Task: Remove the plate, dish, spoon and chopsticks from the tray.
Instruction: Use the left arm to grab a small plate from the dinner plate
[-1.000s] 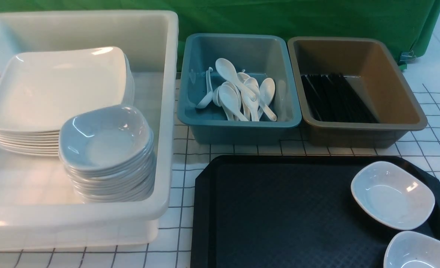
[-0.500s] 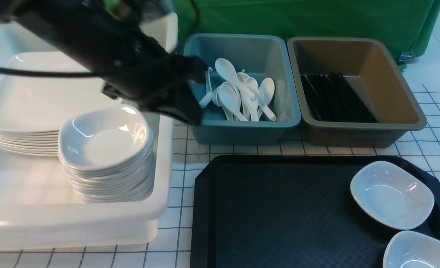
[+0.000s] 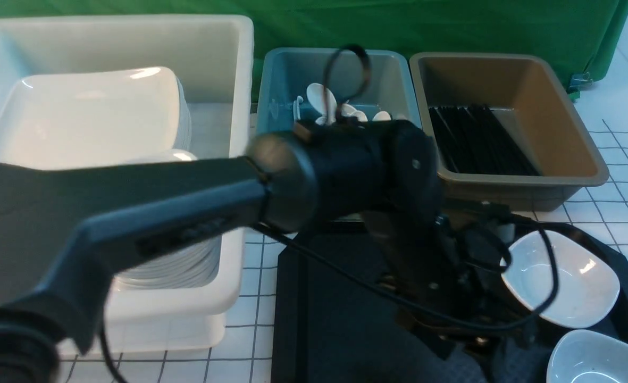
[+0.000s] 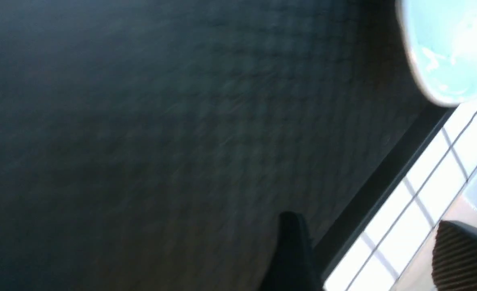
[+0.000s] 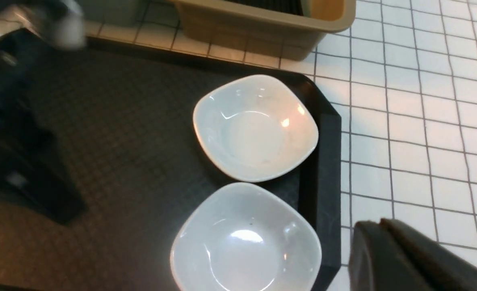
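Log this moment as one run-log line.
left gripper: open, empty, above tray | far dish, near dish: on tray, untouched | right gripper: beside tray, state unclear

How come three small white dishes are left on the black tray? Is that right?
No, not three. Only two are left on the black tray: one dish and a second dish beside it. The right wrist view shows both.
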### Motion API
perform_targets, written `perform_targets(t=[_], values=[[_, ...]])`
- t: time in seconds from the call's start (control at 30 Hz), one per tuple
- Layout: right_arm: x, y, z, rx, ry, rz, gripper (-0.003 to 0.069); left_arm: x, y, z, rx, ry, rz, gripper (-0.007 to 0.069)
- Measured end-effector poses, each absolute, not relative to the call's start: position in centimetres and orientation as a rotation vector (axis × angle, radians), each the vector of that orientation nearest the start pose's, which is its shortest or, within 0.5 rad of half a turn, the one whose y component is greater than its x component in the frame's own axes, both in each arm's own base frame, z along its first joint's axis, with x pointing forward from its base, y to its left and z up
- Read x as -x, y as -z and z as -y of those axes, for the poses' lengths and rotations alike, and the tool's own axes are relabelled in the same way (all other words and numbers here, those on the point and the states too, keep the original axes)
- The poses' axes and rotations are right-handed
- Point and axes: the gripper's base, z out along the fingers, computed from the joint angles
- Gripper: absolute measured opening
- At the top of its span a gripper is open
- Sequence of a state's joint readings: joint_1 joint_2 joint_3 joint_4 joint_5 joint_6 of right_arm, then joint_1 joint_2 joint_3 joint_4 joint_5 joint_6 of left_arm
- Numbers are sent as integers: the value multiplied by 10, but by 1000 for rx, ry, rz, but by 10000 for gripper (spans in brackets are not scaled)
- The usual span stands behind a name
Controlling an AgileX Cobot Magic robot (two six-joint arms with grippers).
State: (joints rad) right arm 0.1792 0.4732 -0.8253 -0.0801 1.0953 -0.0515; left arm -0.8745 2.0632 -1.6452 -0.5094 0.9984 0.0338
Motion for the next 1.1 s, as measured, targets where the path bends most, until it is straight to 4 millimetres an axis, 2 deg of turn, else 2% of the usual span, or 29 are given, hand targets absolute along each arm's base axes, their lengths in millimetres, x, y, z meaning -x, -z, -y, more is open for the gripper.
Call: perform_targets(t=[0.03,0.07,0.1,0.2,0.33,0.6,0.93,1.03,1.1], values=[[-56,-357,-3,254,33,-2209,19,-252,-213,369,-1023,804,-2818,459],[-56,-357,-3,253,33,-2209,19,-252,-211,369,-1023,801,-2824,460],[-56,-357,-2,249,43,-2209,20,-252,-215,383,-1046,827,-2781,463],[-56,-357,-1,240,62,-2215,19,-254,-219,407,-1080,863,-2711,467],[-56,-357,0,233,70,-2218,19,-256,-207,428,-1119,865,-2675,467],[-56,-357,0,233,71,-2218,29,-257,-171,445,-1107,868,-2704,467],[-56,-357,0,232,72,-2221,46,-248,-160,462,-1074,905,-2642,466],[-56,-357,0,232,72,-2221,50,-246,-152,465,-1078,899,-2645,442],[-56,-357,0,232,72,-2222,51,-245,-149,466,-1079,895,-2642,395]])
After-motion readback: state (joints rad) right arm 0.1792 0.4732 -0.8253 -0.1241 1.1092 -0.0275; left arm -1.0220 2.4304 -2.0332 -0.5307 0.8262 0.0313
